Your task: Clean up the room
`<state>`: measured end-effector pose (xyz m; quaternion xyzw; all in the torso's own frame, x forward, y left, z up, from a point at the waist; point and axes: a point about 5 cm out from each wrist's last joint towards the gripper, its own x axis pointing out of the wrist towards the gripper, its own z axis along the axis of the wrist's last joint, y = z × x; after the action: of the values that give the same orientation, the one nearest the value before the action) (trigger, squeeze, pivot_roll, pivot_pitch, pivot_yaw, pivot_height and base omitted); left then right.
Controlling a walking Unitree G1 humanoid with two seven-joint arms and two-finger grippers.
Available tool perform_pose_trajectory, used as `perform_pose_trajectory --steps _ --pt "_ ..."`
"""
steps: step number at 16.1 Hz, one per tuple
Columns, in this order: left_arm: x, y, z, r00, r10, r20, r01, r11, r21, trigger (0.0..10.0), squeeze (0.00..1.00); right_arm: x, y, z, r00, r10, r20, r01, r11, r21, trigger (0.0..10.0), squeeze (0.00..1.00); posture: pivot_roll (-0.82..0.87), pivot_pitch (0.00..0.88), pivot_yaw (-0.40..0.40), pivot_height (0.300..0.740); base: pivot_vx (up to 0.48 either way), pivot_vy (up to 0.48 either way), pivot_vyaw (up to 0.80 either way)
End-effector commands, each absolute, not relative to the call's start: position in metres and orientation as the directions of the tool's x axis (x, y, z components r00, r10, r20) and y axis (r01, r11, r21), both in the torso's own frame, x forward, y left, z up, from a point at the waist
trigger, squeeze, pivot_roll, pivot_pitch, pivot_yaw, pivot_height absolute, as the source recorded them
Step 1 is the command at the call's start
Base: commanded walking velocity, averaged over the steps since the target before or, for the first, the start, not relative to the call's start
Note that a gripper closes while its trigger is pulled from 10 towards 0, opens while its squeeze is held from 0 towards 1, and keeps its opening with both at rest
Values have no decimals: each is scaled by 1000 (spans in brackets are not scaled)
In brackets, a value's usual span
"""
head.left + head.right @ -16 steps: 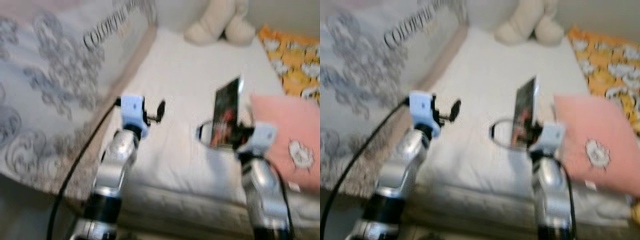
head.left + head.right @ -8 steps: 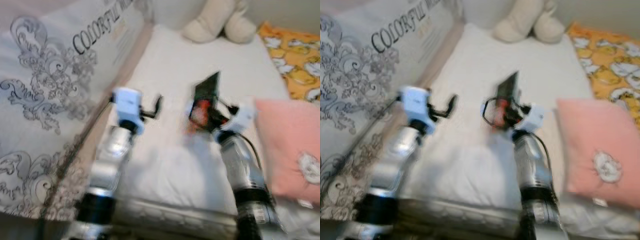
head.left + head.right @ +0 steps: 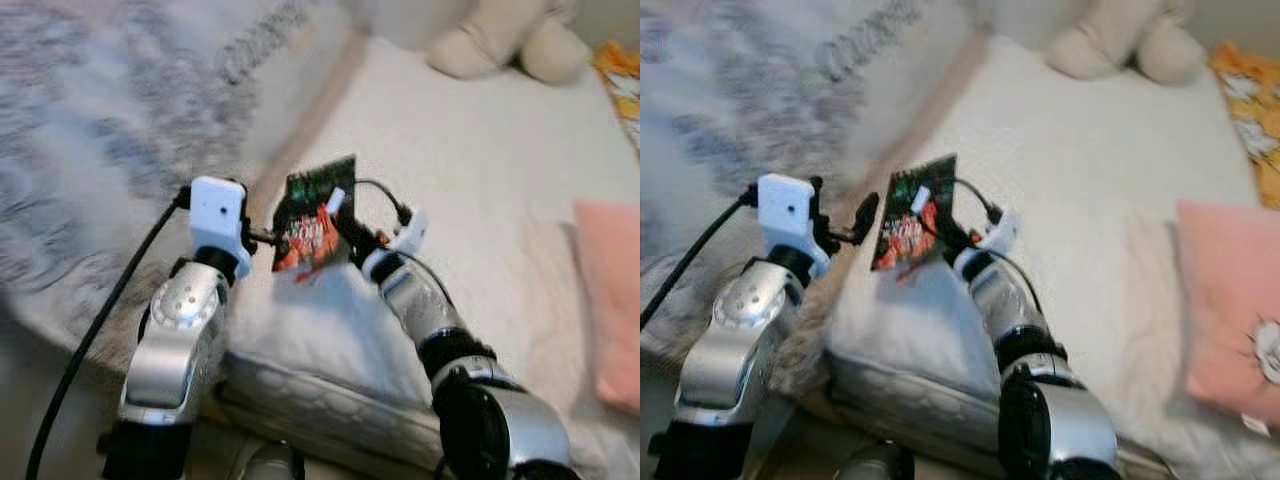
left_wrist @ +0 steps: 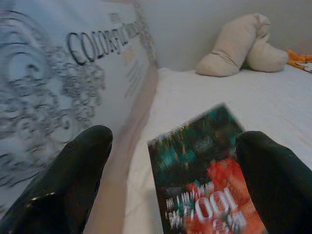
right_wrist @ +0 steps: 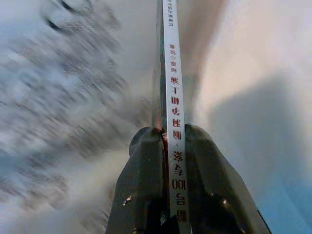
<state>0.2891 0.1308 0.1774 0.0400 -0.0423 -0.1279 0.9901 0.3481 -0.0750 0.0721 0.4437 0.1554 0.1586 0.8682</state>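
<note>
A thin book [image 3: 312, 215] with a green and red cover is held upright above the near left part of the white bed [image 3: 480, 150]. My right gripper [image 3: 343, 222] is shut on its edge; in the right wrist view the fingers [image 5: 146, 165] clamp the white spine [image 5: 171, 97]. My left gripper [image 3: 862, 215] is open right beside the book. In the left wrist view the cover [image 4: 207, 170] stands just ahead of and between the two spread black fingers [image 4: 73, 170].
A grey patterned quilt [image 4: 58, 73] with lettering covers the bed's left side. A cream plush toy [image 3: 500, 40] lies at the far end. A pink pillow [image 3: 1230, 300] and an orange patterned cloth [image 3: 1250, 90] are on the right. A black cable [image 3: 90, 340] trails from my left wrist.
My right arm has swung the book leftward across the bed until it meets the left gripper. The camera has also turned left, so the whole scene has shifted.
</note>
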Motion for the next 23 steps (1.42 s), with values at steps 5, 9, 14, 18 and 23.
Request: perform_pose_trajectory --steps 5,9,14,18,23 --pt "286 124 178 957 -285 55 280 957 81 10000 0 353 -96 76 925 366 -99 -188 668 720 0 0 288 83 49 740 0 0 0" --pt "287 117 179 949 -309 63 304 950 73 10000 0 339 -158 47 967 108 -232 57 792 607 0 0 280 79 52 740 0 0 0" --pt "274 96 162 879 -475 -39 476 879 25 10000 0 311 -186 13 919 -39 -393 286 751 595 0 0 275 74 67 740 0 0 0" --pt "269 90 159 853 -517 -68 511 855 -82 10000 0 299 -182 -2 881 -25 -473 306 792 528 0 0 283 62 66 740 0 0 0" --pt "264 85 158 847 -526 -75 514 847 -135 10000 0 308 -192 9 881 -11 -474 233 880 413 0 0 283 49 48 740 0 0 0"
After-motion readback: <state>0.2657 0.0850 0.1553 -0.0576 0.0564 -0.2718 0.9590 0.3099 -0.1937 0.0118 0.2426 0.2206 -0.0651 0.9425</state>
